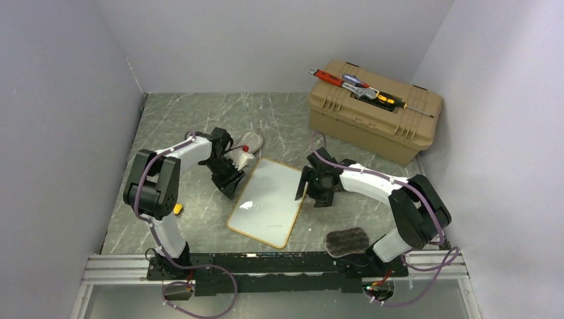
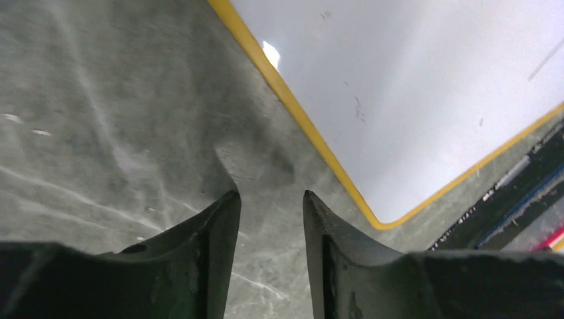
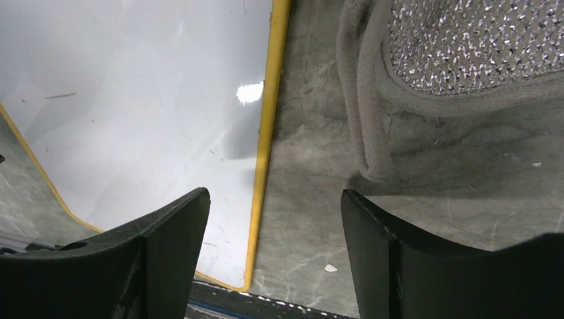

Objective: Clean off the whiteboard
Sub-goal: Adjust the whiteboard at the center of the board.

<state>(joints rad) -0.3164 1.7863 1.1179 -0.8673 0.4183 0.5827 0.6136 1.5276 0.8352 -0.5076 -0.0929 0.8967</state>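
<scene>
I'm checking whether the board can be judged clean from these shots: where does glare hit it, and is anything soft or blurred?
Top external: a glare patch on the whiteboard near its left edge. Left wrist: a bright spot by the yellow frame; fingers soft. Right wrist: a glint near the frame; faint marks remain legible.

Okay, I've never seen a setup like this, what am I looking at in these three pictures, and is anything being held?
Two robot arms sit bolted at the near edge of a table. The wide picture looks down from above and behind them; the other two come from cameras on each wrist, looking past dark fingers. Between the arms lies a whiteboard, nearly clean, with faint marks. The left gripper hangs over bare table beside the board's edge; the right gripper stands open over the opposite edge. Neither holds anything. A dark sponge lies near the right arm's base, and a toolbox with tools on top sits at the back.
</scene>
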